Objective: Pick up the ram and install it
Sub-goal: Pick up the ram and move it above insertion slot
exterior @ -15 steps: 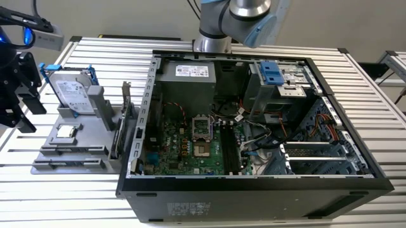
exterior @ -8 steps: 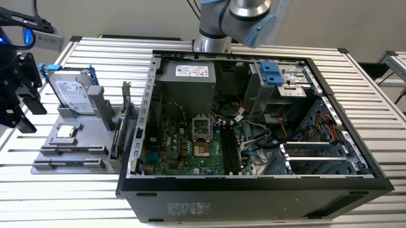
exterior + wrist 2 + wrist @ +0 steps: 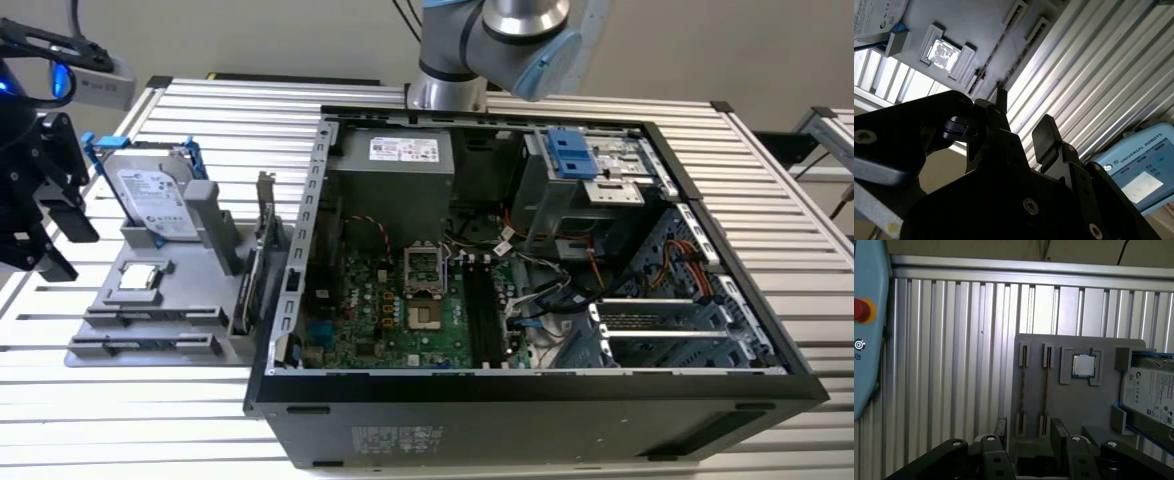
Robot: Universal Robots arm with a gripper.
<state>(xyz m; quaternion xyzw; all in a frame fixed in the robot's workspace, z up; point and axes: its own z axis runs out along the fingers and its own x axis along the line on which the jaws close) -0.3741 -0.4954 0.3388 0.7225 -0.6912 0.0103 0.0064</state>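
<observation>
In the first wrist view, working from the left, we see the pendant [image 3: 866, 325] beside the ribbed surface [image 3: 954, 365], then the grey tray [image 3: 1079, 410]. Two thin sticks stand on edge in the tray's parallel slots. We take the ram [image 3: 1045, 385] to be the one nearer the CPU [image 3: 1084, 365], with a second stick [image 3: 1024, 385] just beside it. The drive [image 3: 1149, 390] sits past the CPU.

The end effector [image 3: 1029, 435] hangs over the tray's edge near one end of the slots, apart from both sticks. Its fingers [image 3: 1059, 430] are spread wide and hold nothing. The ram sits untouched in its slot.

We judge the step in hand to be the approach for the pick. To do it well:

1. Centre on one stick only, so the neighbour lies outside the fingers.
2. Turn the pads parallel to the stick's flat faces, at mid-length.
3. Descend straight. One finger must enter the narrow gap between the sticks, so the sideways margin is small.
4. Grip the board edge, not the chips.

In the exterior view, the open case [image 3: 534, 420] stands to the exterior view's right of the tray.
</observation>
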